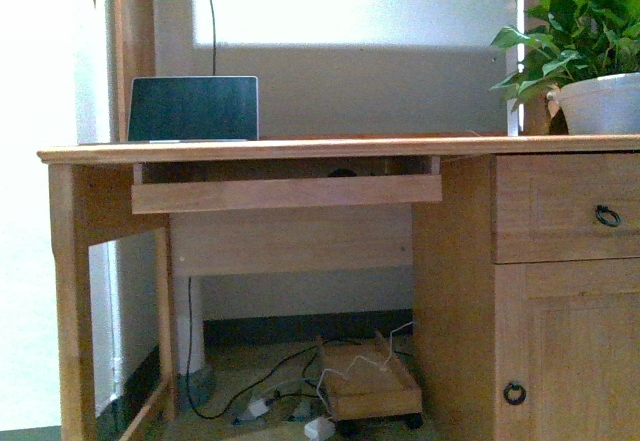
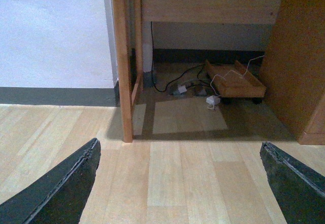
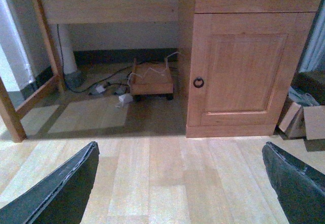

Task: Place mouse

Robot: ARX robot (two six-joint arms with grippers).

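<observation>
Mouse: a small dark grey dome-shaped mouse appeared to sit in the pull-out tray under the light wooden counter. Only its rounded top showed over the tray's front board.
Long axis: could not be told, as too little of the mouse showed.
Left hand: the left hand was spread wide with nothing between its dark fingers. It hung low over the pale plank floor, facing the counter's left leg.
Right hand: the right hand was likewise spread wide and empty. It was low and faced the wooden cupboard door.
Direction: the mouse lay ahead of and above both hands and appeared in neither wrist view.
Nearer arm: the mouse sat a little right of the front view's middle, so the right hand was probably slightly nearer.
Stage: judged to be the very start, with the mouse not yet grasped.
Next move: probably a rise and a reach forward into the narrow gap between counter and tray.
Neighbour: a dark-screened laptop stood on the counter, left of the mouse.
</observation>
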